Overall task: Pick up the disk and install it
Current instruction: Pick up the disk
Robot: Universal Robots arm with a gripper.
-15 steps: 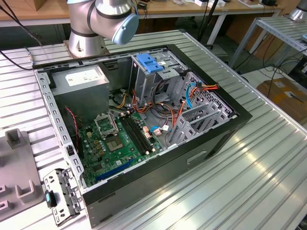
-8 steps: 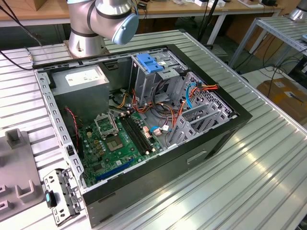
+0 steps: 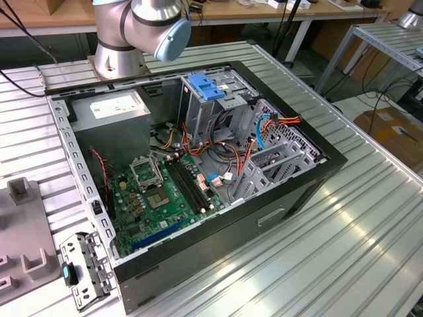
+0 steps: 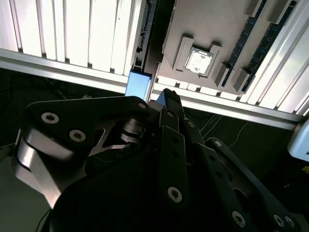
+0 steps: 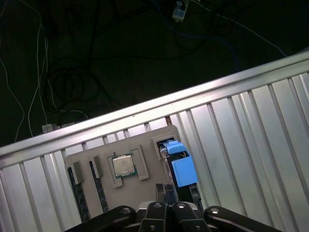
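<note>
Black end effector, jaws together, is hovering over grey tray; blue-framed disk is standing on edge in its slot.

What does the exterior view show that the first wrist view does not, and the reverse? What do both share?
Exterior view: the open computer case with its green motherboard, and the arm beside it. First wrist view: the gripper, and a processor chip and the disk seated in a grey tray. Both: the ribbed metal table.
</note>
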